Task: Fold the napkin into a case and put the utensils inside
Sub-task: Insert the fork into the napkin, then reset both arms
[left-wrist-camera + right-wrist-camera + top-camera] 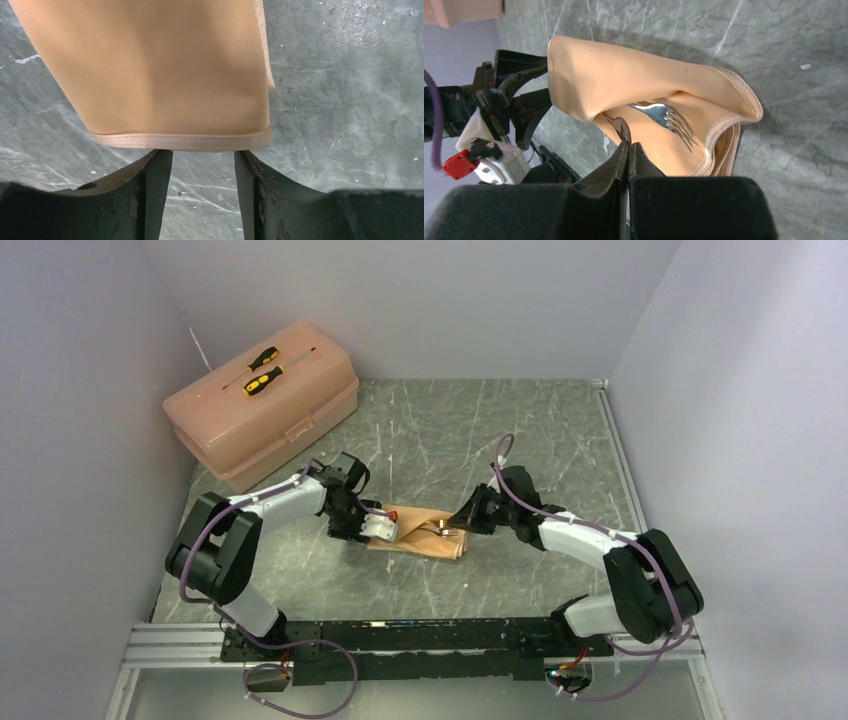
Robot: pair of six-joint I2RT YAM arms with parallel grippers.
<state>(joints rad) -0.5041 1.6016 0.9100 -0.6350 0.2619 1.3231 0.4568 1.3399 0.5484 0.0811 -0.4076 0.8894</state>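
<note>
Left gripper (202, 162): I see jaws apart, empty, at case (165, 75) hem.
Right gripper (628, 145): pinched onto utensil (616, 124).
Fork (674, 122): in pocket, mid-table (520, 430).

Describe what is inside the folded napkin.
A fork lies in the napkin pocket, tines showing; its handle is covered by the fold. The right claw pinches another thin utensil.

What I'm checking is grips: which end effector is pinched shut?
The right end effector, fingers pressed together by the fork in the napkin; the left end effector stands open.
</note>
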